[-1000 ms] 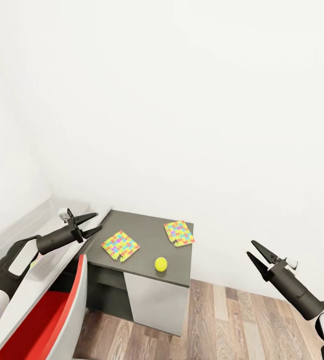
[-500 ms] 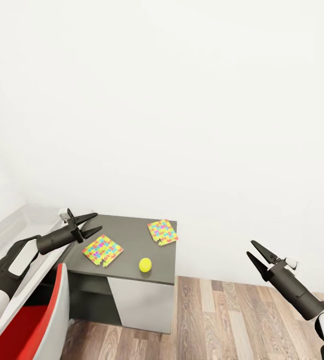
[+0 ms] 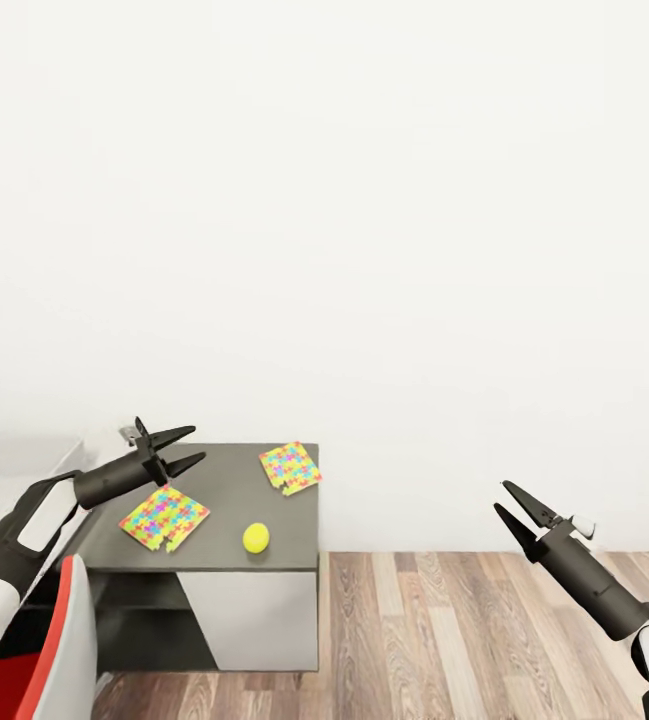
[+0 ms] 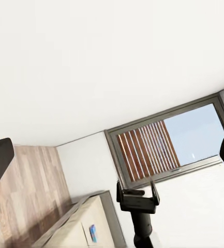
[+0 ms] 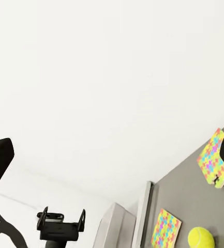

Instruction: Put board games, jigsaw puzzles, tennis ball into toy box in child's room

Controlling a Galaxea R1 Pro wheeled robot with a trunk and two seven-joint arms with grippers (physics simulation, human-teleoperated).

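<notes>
White wall, dark cabinet [image 3: 214, 505] bearing two puzzles [image 3: 163, 517], tennis ball [image 3: 256, 537], both grippers [image 3: 178, 449] spread, empty.

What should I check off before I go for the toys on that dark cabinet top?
1. Left gripper open and empty: ok.
2. Right gripper open and empty: ok.
3. Tennis ball resting on the dark cabinet top, apart from both puzzles: ok.
4. Both jigsaw puzzles lying flat on that top: ok.
5. Toy box located: cannot tell.
6. Right gripper close to the toys: not ok, it hangs over the wood floor, off to the side.
</notes>
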